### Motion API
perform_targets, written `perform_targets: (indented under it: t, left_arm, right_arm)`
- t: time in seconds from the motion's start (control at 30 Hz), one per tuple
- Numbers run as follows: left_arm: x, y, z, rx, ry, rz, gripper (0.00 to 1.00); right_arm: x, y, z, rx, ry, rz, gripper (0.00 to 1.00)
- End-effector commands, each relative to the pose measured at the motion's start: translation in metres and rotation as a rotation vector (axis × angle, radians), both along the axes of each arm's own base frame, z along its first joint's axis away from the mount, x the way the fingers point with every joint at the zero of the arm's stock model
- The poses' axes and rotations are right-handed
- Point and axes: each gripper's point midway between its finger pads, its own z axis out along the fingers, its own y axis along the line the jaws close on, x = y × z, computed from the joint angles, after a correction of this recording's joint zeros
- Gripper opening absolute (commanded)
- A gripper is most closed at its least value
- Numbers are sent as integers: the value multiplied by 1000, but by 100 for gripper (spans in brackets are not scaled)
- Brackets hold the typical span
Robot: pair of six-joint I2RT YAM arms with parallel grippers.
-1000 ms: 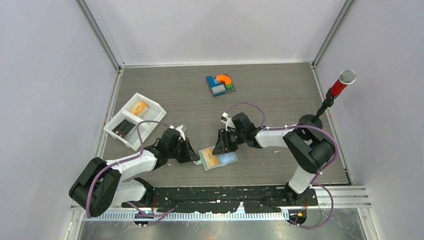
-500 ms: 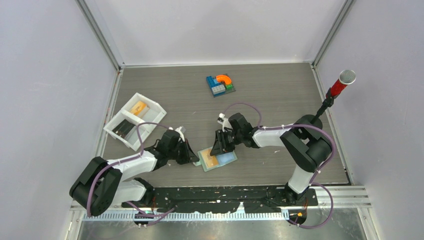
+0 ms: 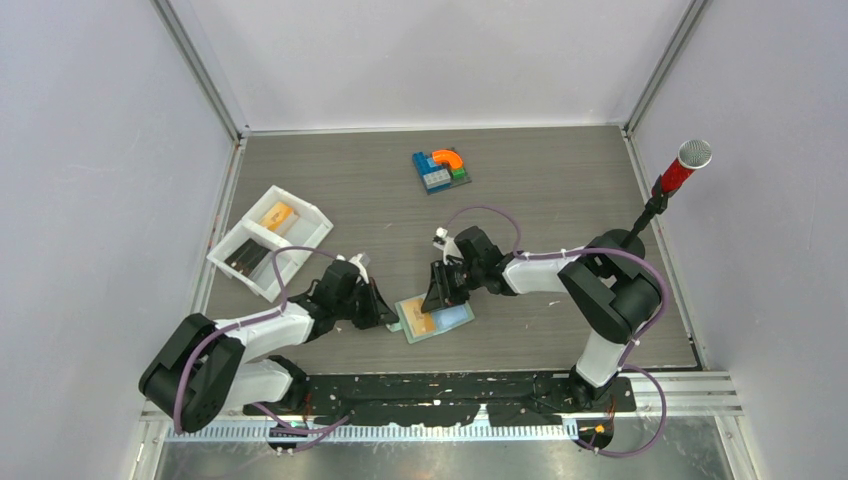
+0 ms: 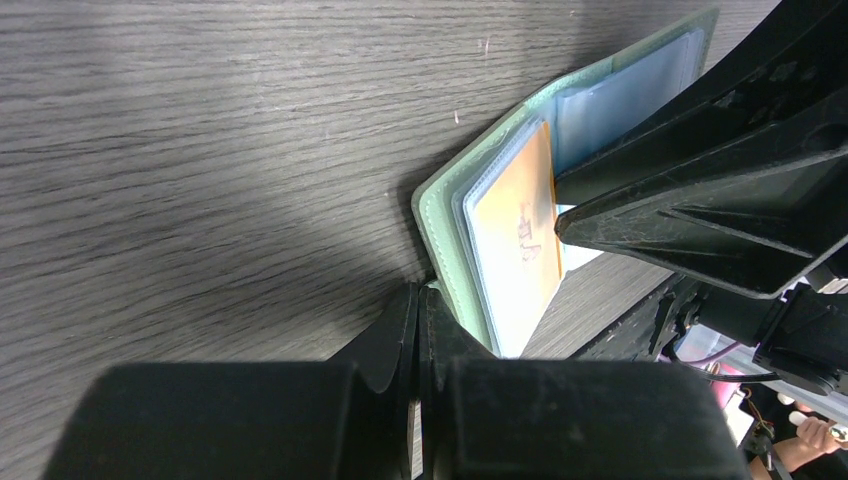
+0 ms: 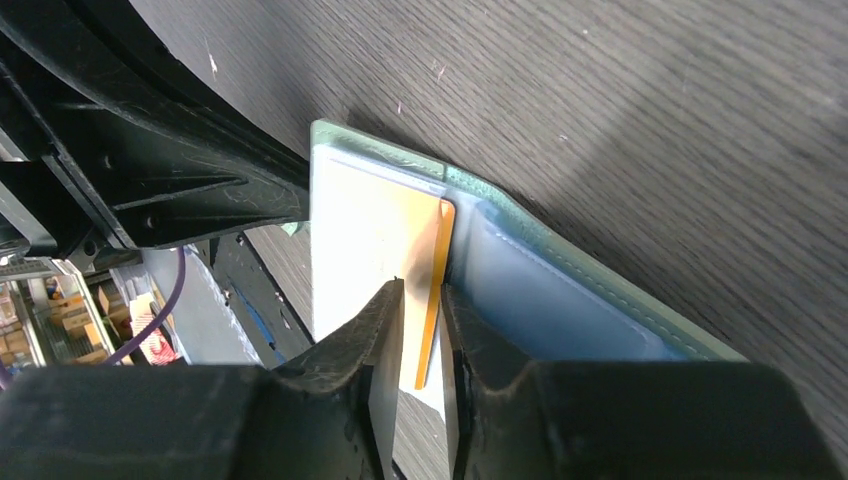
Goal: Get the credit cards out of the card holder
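The sage-green card holder (image 3: 452,322) lies open near the front edge, its light blue sleeves up. An orange credit card (image 3: 424,322) sticks out of a sleeve. My left gripper (image 3: 386,314) is shut on the holder's left cover edge; the left wrist view shows the jaws (image 4: 420,292) pinched on the green cover (image 4: 438,225) beside the orange card (image 4: 515,235). My right gripper (image 3: 437,299) stands over the holder. In the right wrist view its jaws (image 5: 422,290) stand narrowly apart astride the orange card's edge (image 5: 432,300), over the holder (image 5: 560,290).
A white two-compartment tray (image 3: 300,243) at the left holds an orange card (image 3: 277,215) and a dark card (image 3: 245,260). A blue-orange-green block cluster (image 3: 441,168) sits at the back. A red microphone (image 3: 680,170) stands at the right edge.
My right gripper has shifted slightly left over the holder. The left gripper and the holder have stayed in place.
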Motion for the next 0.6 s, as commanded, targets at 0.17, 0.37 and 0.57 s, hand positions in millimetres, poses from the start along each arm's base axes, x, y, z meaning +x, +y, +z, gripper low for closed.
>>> perform_targets:
  t: [0.17, 0.37, 0.57]
  left_arm:
    - [2, 0, -5, 2, -14, 10, 0]
    - [-1, 6, -11, 65, -10, -23, 0]
    - [-5, 8, -16, 80, 7, -37, 0]
  right_arm:
    - [-4, 1, 0, 21, 2, 23, 5]
    - [-4, 0, 5, 59, -5, 32, 5]
    - [-5, -7, 5, 74, 0, 32, 5]
